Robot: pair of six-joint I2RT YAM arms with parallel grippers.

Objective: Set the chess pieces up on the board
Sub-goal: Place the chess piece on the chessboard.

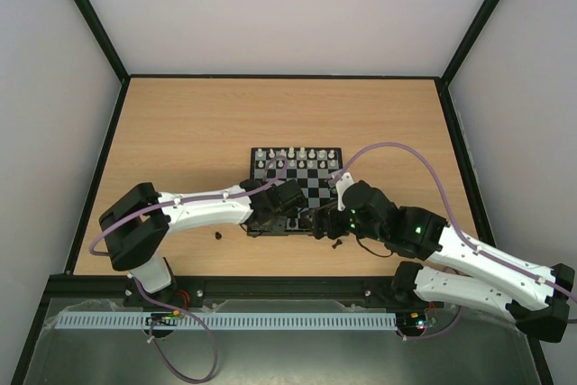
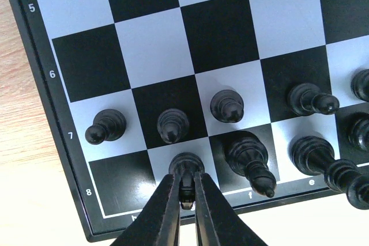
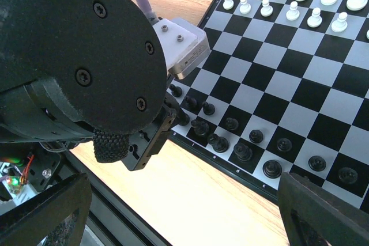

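The board [image 1: 315,188] lies mid-table, with white pieces [image 1: 297,155] lined along its far two rows and black pieces [image 3: 242,142] along its near rows. In the left wrist view, my left gripper [image 2: 187,191] is shut on a black piece [image 2: 186,165] that stands on a light back-row square of the board [image 2: 150,56], next to a black bishop [image 2: 249,156]. Black pawns [image 2: 172,125] stand in the row beyond. My right gripper [image 3: 184,205] is wide open and empty over bare wood just off the board's near edge [image 3: 230,171].
One loose black piece [image 1: 218,236] lies on the table left of the board, another [image 1: 337,243] by the near right corner. The left arm's wrist body [image 3: 81,56] fills the right wrist view's left side. Black frame posts edge the table.
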